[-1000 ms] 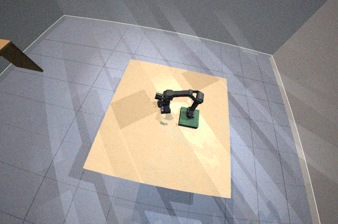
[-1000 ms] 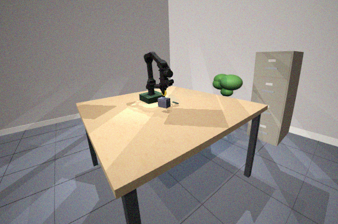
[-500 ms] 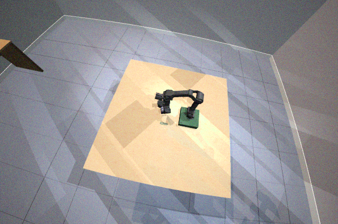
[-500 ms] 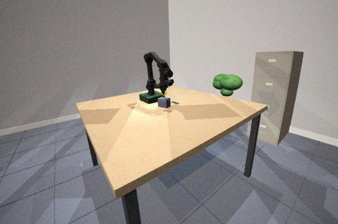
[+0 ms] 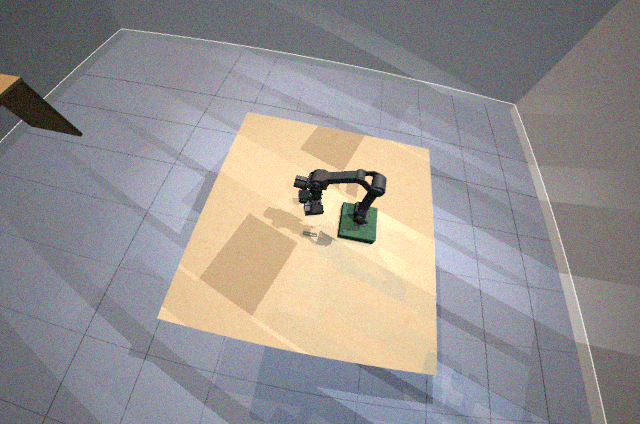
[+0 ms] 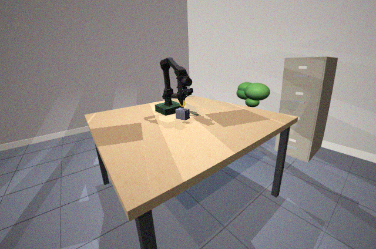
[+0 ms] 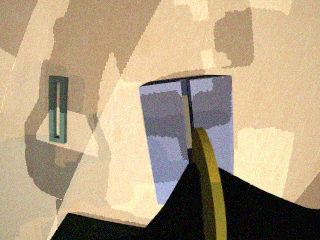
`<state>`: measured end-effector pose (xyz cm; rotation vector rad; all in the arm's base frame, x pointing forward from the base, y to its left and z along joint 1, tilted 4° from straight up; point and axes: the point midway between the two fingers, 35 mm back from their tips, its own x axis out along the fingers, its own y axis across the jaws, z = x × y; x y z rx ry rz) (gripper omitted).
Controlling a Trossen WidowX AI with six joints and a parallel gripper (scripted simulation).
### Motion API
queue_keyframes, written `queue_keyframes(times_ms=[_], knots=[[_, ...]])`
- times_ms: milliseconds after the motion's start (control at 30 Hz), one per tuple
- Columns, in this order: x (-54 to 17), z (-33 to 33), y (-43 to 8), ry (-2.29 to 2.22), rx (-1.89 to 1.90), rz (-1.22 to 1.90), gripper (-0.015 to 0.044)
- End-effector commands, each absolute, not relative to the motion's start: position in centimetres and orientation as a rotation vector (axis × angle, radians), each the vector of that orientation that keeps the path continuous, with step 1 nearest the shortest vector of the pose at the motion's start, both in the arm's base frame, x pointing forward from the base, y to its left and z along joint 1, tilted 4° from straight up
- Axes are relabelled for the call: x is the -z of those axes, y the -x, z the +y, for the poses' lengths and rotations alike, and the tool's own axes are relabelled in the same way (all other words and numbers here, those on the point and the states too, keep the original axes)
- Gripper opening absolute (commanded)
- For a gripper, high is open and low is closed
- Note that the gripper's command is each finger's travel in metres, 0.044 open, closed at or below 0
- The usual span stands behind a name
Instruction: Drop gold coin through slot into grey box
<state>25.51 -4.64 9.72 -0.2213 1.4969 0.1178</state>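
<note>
One thin, round gold coin [image 6: 183,104] [image 7: 212,190], held on edge, clenched between black fingers. Juts past the fingertips, above the closed blue-grey box [image 6: 182,114] [image 7: 215,110] with a narrow lid slot. Left of the fingers in the wrist view, a shallow dark-green rectangular holder [image 5: 309,233] [image 6: 194,113] [image 7: 64,110].

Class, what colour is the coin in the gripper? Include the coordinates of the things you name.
Gold-yellow: the coin [image 6: 182,103] [image 7: 214,187] shows best in the wrist view.

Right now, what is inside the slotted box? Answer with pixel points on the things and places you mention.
Through the slot of the box [image 6: 182,114] [image 7: 169,172], only a pale strip and darkness show; the lid covers the rest, so I cannot tell.
</note>
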Motion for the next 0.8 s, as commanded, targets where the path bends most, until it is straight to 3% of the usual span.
queue_keyframes(times_ms=[0, 767], knots=[[-9.5, -4.7, -25.5, 0.221, -0.117, 1.497, 0.0], [-8.4, -4.8, -25.5, 0.226, -0.121, 1.497, 0.0]])
